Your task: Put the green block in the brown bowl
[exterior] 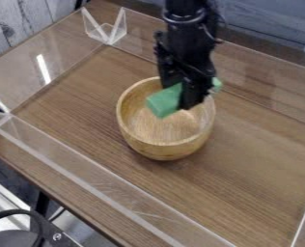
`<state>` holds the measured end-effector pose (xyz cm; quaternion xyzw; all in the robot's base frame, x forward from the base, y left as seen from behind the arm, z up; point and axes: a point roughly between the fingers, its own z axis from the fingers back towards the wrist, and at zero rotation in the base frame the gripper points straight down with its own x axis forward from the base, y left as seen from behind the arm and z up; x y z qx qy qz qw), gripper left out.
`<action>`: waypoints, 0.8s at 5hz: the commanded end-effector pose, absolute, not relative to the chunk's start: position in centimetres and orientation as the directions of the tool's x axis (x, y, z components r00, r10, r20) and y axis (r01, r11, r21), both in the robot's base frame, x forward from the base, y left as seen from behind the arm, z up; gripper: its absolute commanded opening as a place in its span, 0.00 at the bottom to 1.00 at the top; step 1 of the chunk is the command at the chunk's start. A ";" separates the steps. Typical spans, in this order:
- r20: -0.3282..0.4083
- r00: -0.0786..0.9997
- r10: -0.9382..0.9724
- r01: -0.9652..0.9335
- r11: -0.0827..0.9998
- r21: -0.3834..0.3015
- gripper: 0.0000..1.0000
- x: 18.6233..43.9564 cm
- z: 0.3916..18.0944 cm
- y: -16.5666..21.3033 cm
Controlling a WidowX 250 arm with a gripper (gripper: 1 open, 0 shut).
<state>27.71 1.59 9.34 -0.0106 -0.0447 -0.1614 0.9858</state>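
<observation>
Over the bowl's far part, my jaws [176, 96] are closed on the green block [170, 100], one face toward the camera, bar tilted. Block sits between the jaws, above the brown bowl [166, 123]; can't tell if it touches the wall. Bowl is below the jaws, round, light tan, upright on the wooden tabletop [78, 106], its near inside visible. Black arm [191, 37] comes down from the top of the view, hiding some of the bowl's far rim. A bit of green [216, 85] shows on the other side of the jaws, too small for me to name. Clear angular piece [105, 25] up and left of the jaws in view, well apart. Black cable [26, 214] at lower left, well apart from the jaws, near the tabletop edge.
</observation>
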 end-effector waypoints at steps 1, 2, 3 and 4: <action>0.149 0.941 -0.304 0.304 0.952 0.023 0.00 27.7 11.0 3.1; 0.139 0.944 -0.299 0.299 0.954 0.018 0.00 27.4 10.4 3.6; 0.131 0.945 -0.300 0.301 0.954 0.014 0.00 27.3 9.9 3.6; 0.125 0.945 -0.301 0.302 0.953 0.011 0.00 27.2 9.5 3.6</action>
